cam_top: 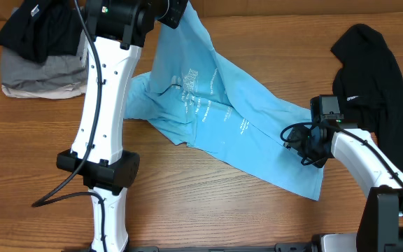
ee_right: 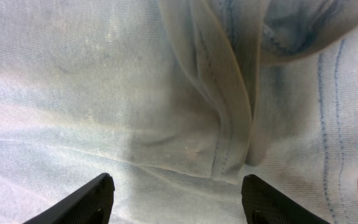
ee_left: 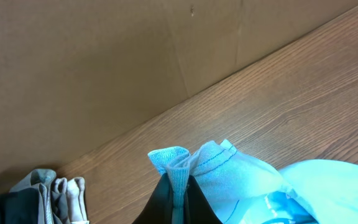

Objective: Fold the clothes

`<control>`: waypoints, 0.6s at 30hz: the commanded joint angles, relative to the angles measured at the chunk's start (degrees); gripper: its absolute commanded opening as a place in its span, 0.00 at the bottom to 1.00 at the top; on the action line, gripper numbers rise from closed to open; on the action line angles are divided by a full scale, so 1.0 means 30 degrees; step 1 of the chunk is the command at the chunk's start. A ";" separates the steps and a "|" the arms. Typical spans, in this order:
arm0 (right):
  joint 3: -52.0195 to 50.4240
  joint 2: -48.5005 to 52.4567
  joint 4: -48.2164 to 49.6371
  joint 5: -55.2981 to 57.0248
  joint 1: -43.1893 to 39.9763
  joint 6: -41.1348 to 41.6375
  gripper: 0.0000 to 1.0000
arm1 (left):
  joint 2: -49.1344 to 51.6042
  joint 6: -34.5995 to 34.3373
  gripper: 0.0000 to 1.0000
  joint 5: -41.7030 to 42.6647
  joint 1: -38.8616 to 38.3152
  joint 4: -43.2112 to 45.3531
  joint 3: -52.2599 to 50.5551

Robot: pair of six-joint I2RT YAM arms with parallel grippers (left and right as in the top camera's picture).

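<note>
Nearest the lens, the dark fingertips (ee_right: pixel 82 202) of the right pincer (ee_right: pixel 173 200), spread wide with nothing between them, poised just over pale blue cloth with a raised ridge of doubled hem and lines of stitching. Opposite, the left pincer (ee_left: pixel 178 200), clamped shut on a bunched, stitched edge of the light-blue T-shirt (cam_top: pixel 215 105) and held up off the surface (cam_top: pixel 40 161) near the middle of its far edge. Step in hand, by the look of it: spreading the T-shirt flat before any fold. To do that well, bring the right pincer down onto the hem ridge itself rather than the flat cloth beside it, take one layer only if possible, close fully before lifting, then draw away from the left pincer toward the near right corner until taut, without dragging into the black garment (cam_top: pixel 376 84) heaped along the right edge. Keep both holds level and lower them together. As for the T-shirt: draped from the raised hold in a slanting sheet across the middle of the surface toward the near right side, creased lengthwise, one sleeve splayed out toward the left, white printed lettering face up near its centre, lower edge rumpled beside the right pincer. Soft and thin, likely to sag and twist when lifted. A separate pile (cam_top: pixel 40 63) of black and grey clothes at the far left corner, well apart.
</note>
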 commanded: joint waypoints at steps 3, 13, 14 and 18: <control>0.0452 -0.0328 0.0138 0.0015 0.0058 -0.0073 0.69 | 0.0007 0.0306 0.04 -0.0248 0.0138 0.0066 0.0066; -0.0503 -0.0328 0.1399 0.0000 0.0058 -0.0073 0.69 | 0.0015 0.0306 0.04 -0.0248 0.0138 -0.0051 0.0066; -0.0554 -0.0328 0.1472 0.0007 0.0058 -0.0073 0.68 | 0.0015 0.0306 0.04 -0.0248 0.0138 -0.0051 0.0066; -0.0809 -0.0306 0.1800 0.0335 0.0058 -0.0066 0.68 | 0.0015 0.0306 0.04 -0.0248 0.0138 -0.0015 0.0066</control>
